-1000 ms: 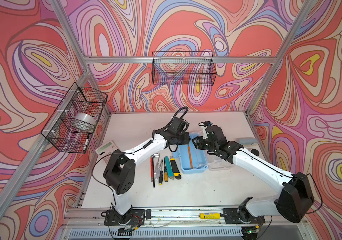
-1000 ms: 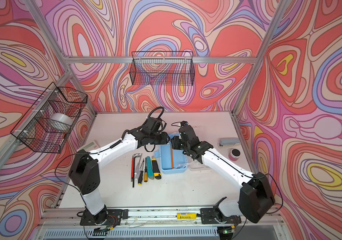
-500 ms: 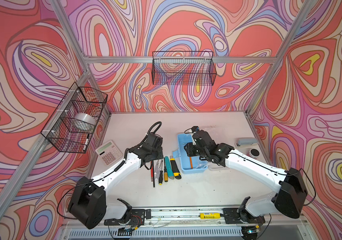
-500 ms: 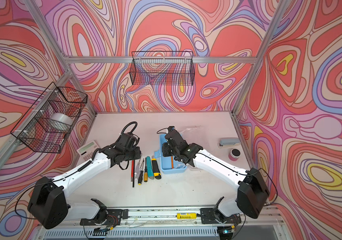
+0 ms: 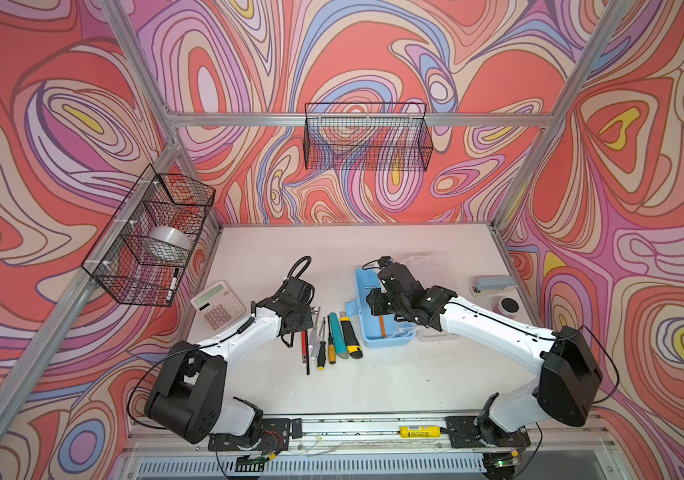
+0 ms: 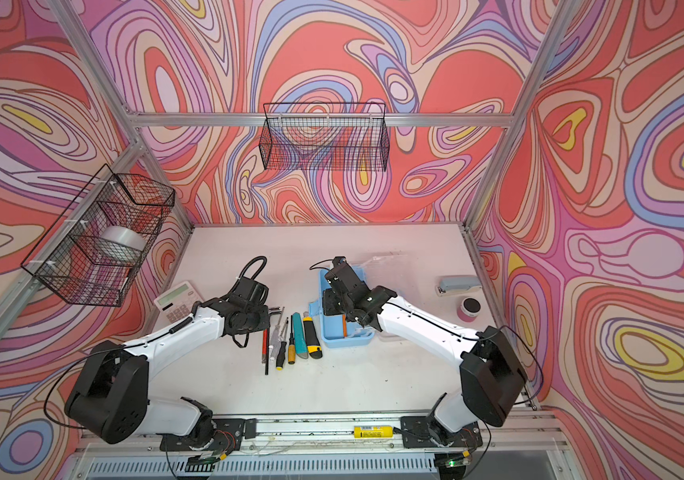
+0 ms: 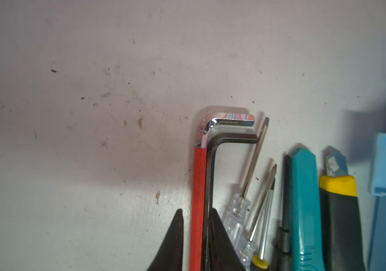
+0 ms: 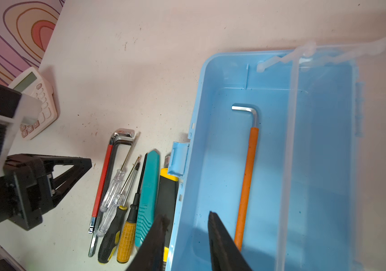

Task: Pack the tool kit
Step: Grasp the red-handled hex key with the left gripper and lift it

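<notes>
The light-blue box (image 5: 390, 343) (image 8: 281, 164) stands open, its clear lid (image 8: 363, 112) swung to the far side. An orange-sleeved hex key (image 8: 246, 187) lies in it. Left of the box lies a row of tools: a red hex key (image 7: 197, 187), a dark hex key (image 7: 210, 178), clear screwdrivers (image 7: 241, 204), a teal knife (image 5: 339, 336) and a yellow-black knife (image 5: 351, 336). My left gripper (image 7: 197, 225) straddles the two hex keys. A thin gap shows beside the red one. My right gripper (image 8: 186, 214) hovers part open, well above the left part of the box.
A white calculator (image 5: 218, 305) lies left of the left arm. A pale blue stapler (image 5: 494, 284) and a small round pink pot (image 5: 508, 307) sit at the right. Wire baskets hang on the left wall (image 5: 153, 237) and back wall (image 5: 367, 137).
My left arm swung from over the box back to the tool row, and its jaws narrowed around the hex keys. My right gripper shifted toward the box's left wall.
</notes>
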`<state>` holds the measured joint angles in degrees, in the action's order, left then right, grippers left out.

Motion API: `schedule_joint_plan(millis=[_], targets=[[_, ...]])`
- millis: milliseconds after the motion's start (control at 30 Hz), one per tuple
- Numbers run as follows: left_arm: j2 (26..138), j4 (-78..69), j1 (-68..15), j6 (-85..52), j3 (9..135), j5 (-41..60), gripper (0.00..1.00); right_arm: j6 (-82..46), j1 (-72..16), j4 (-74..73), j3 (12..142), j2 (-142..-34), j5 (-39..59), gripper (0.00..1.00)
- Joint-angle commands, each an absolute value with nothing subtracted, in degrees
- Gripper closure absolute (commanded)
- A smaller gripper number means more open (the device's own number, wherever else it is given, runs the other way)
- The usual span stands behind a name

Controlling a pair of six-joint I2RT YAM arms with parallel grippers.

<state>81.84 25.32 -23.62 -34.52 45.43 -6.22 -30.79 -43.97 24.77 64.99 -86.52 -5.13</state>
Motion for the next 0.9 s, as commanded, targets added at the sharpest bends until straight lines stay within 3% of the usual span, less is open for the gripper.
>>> schedule_joint_plan(millis=[0, 867], targets=[[83.1, 23.6, -23.1, -34.4, 44.5, -6.4, 0.81, -31.2, -44.1, 23.9, 64.9, -86.4, -5.8, 0.67], [88.4, 20.1, -22.9, -35.5, 43.4, -5.1, 0.85, -31.0, -44.2, 22.7, 64.9, -87.9, -6.0, 0.67]])
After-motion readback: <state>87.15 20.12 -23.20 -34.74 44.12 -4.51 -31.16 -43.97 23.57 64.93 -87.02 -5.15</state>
